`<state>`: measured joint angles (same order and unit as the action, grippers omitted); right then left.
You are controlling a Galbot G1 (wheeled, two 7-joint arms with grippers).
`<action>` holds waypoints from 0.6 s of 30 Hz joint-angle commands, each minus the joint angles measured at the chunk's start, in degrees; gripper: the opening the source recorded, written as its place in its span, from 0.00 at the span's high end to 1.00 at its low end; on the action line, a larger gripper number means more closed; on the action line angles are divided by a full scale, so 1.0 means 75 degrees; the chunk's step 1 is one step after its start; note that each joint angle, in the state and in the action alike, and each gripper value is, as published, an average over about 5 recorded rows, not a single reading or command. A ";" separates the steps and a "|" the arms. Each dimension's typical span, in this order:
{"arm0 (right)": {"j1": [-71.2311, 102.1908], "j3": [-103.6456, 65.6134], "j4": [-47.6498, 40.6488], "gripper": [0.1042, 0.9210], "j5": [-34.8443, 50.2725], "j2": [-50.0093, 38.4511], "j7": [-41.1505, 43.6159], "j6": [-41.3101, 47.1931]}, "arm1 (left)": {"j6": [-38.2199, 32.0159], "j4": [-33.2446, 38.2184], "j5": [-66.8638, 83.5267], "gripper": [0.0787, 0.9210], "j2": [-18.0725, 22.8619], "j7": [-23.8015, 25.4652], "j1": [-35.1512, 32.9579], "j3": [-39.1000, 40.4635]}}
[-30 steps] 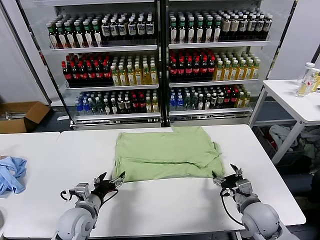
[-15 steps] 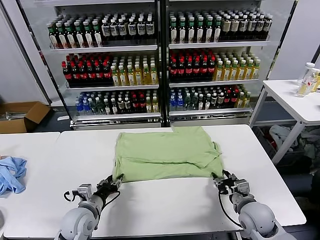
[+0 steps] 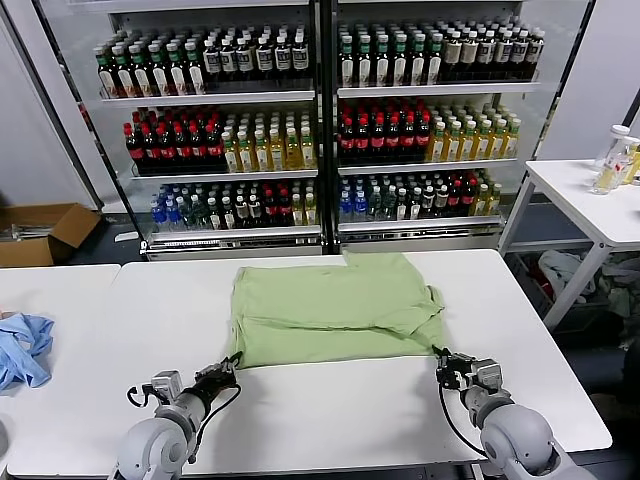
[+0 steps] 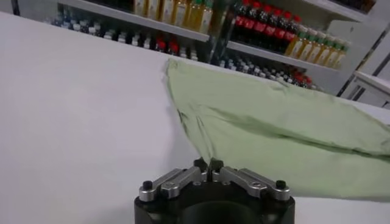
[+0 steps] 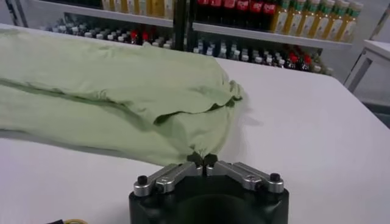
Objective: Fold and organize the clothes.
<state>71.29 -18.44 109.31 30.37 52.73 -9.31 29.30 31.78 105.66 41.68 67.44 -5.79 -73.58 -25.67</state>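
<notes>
- Head view, lower left: left gripper, wide apart a second ago, now pinched on the near-left corner of the green shirt.
- Centre frame: shirt lies part-folded on the white table.
- Lower right: right gripper likewise clamped on the near-right corner; hem looks ready to lift for the next fold.

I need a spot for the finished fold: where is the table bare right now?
Bare white table lies between the left hand and right hand, in front of the green shirt; both hands are shut on its near corners. Another bare stretch runs from the shirt to the blue garment. The far edge behind the shirt is tight.
</notes>
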 commanded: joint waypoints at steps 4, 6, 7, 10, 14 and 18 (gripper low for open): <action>0.1953 -0.0724 0.1579 0.99 -0.0133 -0.0366 -0.0018 -0.0034 | 0.0072 0.1625 0.0249 0.98 -0.0099 0.0016 -0.1728 -0.0653; 0.2416 -0.0911 0.1862 0.99 -0.0218 -0.0418 -0.0030 -0.0038 | 0.0064 0.2018 0.0226 0.98 -0.0098 0.0005 -0.2166 -0.0833; 0.2631 -0.0996 0.1997 0.99 -0.0263 -0.0441 -0.0035 -0.0039 | 0.0055 0.2192 0.0191 0.98 -0.0081 -0.0005 -0.2371 -0.0908; 0.3251 -0.1195 0.2353 0.99 -0.0442 -0.0511 -0.0045 -0.0054 | 0.0038 0.2643 0.0063 0.98 0.0021 -0.0040 -0.3005 -0.1062; 0.3949 -0.1363 0.2700 0.99 -0.0759 -0.0555 -0.0056 -0.0086 | 0.0007 0.3115 -0.0154 0.98 0.0131 -0.0066 -0.3762 -0.1195; 0.4590 -0.1553 0.2998 0.99 -0.1056 -0.0539 -0.0068 -0.0097 | 0.0001 0.3436 -0.0429 0.98 0.0162 -0.0102 -0.4287 -0.1314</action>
<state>92.86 -26.75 124.84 25.86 49.32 -9.81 28.72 32.09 120.71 41.29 67.96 -6.47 -91.28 -32.38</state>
